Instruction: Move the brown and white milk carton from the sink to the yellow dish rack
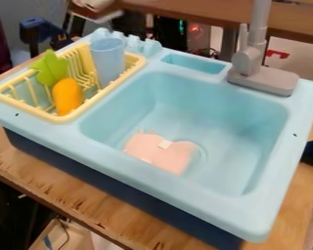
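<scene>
A flat pink object [160, 152] with a small white patch lies on the floor of the light blue sink [237, 141], toward its near left side and partly over the round drain. Left of the basin, a yellow dish rack [59, 118] holds a translucent blue cup [108, 61] at its back right. An orange, rounded object [67, 96] stands in the front part of the rack, and a green leafy-shaped piece [50, 69] leans just behind it.
A grey faucet [257, 71] rises from the sink's back right corner, beside a small recessed tray [193, 64]. The sink unit stands on a wooden table [67, 193]. Dark blue clamps are at the upper left [38, 31] and right edge [312, 150].
</scene>
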Controlling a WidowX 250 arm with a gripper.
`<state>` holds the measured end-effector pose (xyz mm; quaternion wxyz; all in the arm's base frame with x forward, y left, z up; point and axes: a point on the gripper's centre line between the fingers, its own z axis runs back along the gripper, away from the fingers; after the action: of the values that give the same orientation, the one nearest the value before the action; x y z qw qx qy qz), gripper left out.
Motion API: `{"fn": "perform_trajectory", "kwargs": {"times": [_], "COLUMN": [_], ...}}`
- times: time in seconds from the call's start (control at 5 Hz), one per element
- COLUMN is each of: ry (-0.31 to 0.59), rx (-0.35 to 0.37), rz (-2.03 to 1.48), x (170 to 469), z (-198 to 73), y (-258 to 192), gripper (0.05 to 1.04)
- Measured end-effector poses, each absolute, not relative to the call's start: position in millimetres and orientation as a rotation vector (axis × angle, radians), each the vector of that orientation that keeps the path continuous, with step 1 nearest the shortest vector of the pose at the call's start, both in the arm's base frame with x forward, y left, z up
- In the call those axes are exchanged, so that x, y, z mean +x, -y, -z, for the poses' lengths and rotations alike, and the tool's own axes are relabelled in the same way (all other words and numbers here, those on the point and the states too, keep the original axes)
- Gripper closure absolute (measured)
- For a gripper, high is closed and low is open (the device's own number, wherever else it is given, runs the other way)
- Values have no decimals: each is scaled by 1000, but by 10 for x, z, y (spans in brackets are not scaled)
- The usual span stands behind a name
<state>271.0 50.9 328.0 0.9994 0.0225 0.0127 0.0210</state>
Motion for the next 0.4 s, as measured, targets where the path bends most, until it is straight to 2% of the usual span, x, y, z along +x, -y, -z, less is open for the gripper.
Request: {"fn": "perform_trajectory", "kwargs": {"times": [0.4], "ry": [65], "rx": [65], "rz": [-55], "x": [2782], "z": [-3245], "y": [-1126], "gripper": [280]}}
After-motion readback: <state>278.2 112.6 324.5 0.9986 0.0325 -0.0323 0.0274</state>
